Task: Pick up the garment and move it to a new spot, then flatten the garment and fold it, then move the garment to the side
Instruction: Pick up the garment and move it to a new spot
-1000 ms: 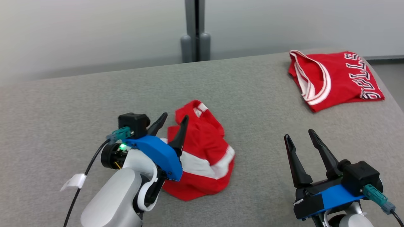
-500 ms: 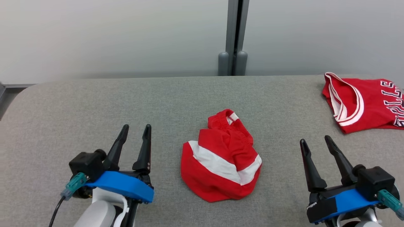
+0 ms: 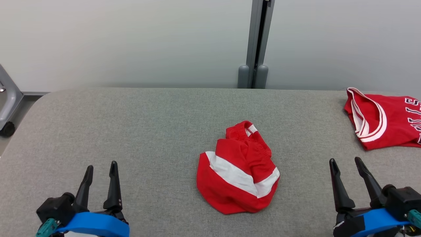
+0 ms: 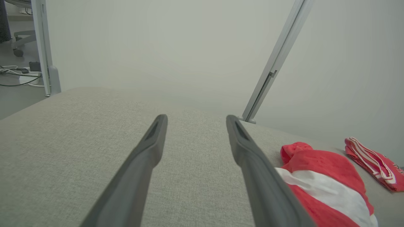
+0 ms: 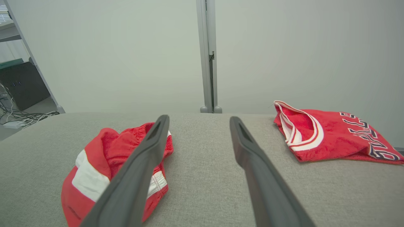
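Crumpled red-and-white shorts sit bunched on the grey cloth table, unflattened. Left gripper and right gripper flank them, both spread and empty, likely readying a two-sided flattening.

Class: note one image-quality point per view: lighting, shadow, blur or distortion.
Head view: soft even light, sharp, faint shadow under the crumpled red garment. Left wrist view: the wide lens tilts the wall post; the left end effector blurs near the bottom edge. Right wrist view: the folded jersey is crisp, the right end effector soft up close.
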`<state>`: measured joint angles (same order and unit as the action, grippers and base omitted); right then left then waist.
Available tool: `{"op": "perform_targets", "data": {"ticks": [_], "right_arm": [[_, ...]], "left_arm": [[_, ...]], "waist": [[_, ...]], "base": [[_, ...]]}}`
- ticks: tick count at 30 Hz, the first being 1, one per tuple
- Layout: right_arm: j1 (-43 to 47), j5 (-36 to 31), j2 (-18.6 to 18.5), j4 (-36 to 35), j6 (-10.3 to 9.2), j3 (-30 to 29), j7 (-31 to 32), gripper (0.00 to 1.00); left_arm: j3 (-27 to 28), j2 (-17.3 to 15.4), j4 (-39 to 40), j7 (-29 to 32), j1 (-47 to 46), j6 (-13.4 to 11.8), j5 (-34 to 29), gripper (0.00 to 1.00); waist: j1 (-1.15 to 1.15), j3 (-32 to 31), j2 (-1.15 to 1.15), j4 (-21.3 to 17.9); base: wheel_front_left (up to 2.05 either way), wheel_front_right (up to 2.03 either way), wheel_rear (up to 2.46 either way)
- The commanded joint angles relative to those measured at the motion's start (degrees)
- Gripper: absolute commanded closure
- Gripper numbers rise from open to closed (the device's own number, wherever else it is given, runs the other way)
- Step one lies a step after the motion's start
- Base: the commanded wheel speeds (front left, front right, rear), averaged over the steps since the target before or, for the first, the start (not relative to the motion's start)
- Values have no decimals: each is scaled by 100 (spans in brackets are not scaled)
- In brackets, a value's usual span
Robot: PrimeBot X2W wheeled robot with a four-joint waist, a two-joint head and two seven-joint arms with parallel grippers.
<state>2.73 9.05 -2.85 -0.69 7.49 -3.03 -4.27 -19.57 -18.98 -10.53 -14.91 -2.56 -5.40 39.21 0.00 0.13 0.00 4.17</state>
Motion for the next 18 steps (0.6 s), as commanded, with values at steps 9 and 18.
{"op": "perform_targets", "data": {"ticks": [9,18], "right_arm": [[226,449,-8,307,1,-180,136,0],[283,558,-8,492,2,-292,300,0]], "left_arm": [[648,333,333,-29,544,199,-407,0],[774,507,88,-30,709,233,-657,0]], "waist": [[0,-115,0,-55],[0,-147,0,-17]], "base": [[0,0,0],[0,0,0]]}}
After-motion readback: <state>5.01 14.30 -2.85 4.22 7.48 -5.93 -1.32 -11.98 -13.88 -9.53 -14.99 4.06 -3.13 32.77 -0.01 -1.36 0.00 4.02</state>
